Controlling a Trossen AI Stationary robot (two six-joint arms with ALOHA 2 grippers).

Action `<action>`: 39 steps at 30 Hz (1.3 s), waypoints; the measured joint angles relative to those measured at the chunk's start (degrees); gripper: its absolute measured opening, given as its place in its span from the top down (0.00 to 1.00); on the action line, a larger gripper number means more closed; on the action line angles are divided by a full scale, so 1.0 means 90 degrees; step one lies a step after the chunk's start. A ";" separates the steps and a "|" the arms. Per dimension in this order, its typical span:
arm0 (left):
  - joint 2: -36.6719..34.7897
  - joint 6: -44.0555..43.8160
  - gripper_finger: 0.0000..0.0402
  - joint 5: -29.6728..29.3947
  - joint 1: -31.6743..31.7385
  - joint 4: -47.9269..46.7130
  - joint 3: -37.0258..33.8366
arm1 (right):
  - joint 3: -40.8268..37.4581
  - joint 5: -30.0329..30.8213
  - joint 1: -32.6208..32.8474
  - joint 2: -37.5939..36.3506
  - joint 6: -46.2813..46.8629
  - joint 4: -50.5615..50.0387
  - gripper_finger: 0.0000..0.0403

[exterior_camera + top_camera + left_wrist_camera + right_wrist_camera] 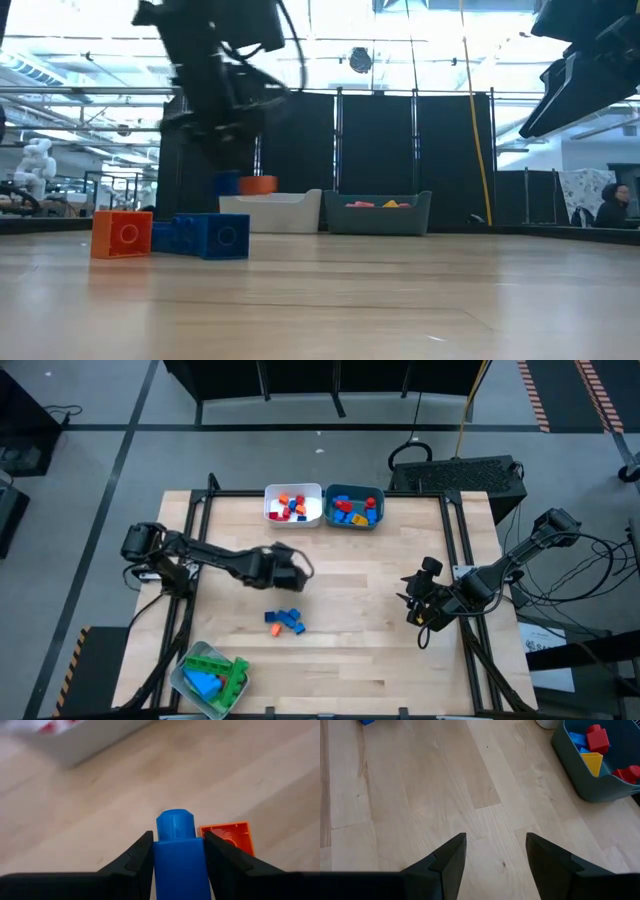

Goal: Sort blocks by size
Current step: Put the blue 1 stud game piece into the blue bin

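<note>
three bins [294,505], two grippers [283,569].

You get the high view slanting down over the whole table [330,575]. Low view sits at tabletop level, facing the room. Each wrist view looks close past its own fingers. High and low views share the loose blocks [285,621] below the left gripper [296,572].

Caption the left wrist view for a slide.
Left gripper clamps a small blue studded plastic brick above the wooden table, an orange brick beside it.
</note>
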 joint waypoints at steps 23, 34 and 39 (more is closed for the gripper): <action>0.0862 0.2443 0.42 0.1253 0.0774 0.2399 0.0010 | 0.0000 -0.0006 0.0000 0.0002 0.0000 0.0013 0.52; 0.0857 0.3692 0.42 0.1011 0.0810 0.3057 0.0010 | 0.0000 -0.0005 0.0000 0.0002 -0.0001 0.0008 0.52; 0.0857 0.5604 0.41 0.1302 0.0857 0.2949 0.0010 | 0.0000 -0.0005 0.0000 0.0000 -0.0002 0.0007 0.52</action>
